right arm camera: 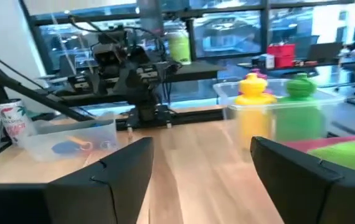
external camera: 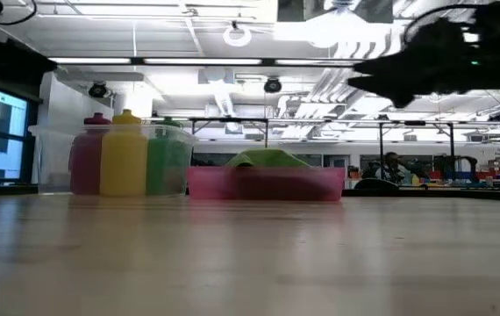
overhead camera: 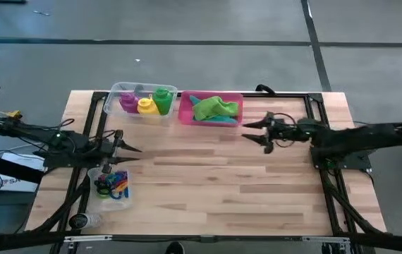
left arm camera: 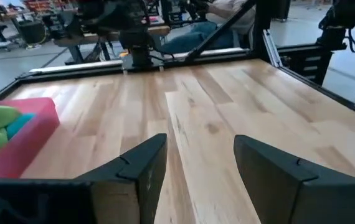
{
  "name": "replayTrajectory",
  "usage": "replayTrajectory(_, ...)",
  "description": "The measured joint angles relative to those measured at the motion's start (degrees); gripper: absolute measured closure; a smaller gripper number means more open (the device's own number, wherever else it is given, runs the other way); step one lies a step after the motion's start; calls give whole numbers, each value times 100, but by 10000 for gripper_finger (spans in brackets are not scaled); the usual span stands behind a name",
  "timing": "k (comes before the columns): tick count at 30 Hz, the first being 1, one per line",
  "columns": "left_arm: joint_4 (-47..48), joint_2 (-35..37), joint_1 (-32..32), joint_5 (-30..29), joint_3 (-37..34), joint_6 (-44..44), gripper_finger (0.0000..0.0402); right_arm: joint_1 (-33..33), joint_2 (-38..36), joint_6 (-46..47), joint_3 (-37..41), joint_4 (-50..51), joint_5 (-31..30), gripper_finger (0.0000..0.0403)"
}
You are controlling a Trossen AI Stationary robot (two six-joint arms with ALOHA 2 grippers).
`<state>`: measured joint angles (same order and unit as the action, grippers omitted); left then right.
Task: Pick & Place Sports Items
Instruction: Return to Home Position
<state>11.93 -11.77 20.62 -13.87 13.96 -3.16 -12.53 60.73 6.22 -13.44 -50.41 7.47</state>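
Observation:
Purple (overhead camera: 128, 103), yellow (overhead camera: 145, 106) and green (overhead camera: 162, 100) bottle-like items stand upright in a clear tub (overhead camera: 114, 92) at the table's far side. Beside it a pink tray (overhead camera: 185, 113) holds a green cloth (overhead camera: 215, 107) lying over a teal cloth (overhead camera: 223, 120). Several small coloured rings (overhead camera: 111, 183) lie in a second clear tub (overhead camera: 120, 204) near the left front. My left gripper (overhead camera: 132, 149) hovers open just beyond that tub, pointing toward the table's right. My right gripper (overhead camera: 252, 134) hovers open right of the pink tray, pointing left. Both wrist views show bare table between the fingers (left arm camera: 199, 168) (right arm camera: 202, 168).
Black frame rails (overhead camera: 95, 127) run along the table's left and right sides and its far edge. The middle and near part of the wooden table (overhead camera: 222, 190) is bare wood. The low view shows the bottles (external camera: 125, 156) and the pink tray (external camera: 267, 184) at the far side.

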Motion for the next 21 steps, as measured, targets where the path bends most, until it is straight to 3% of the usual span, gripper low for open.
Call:
replayTrajectory(11,-111,0,0,4,-111,17,249,0,-1760,20,1231,121,-387,188)
replayTrajectory(21,-597,0,0,24,-585,151,261,0,-2928,147,1294,1793,-445,188)
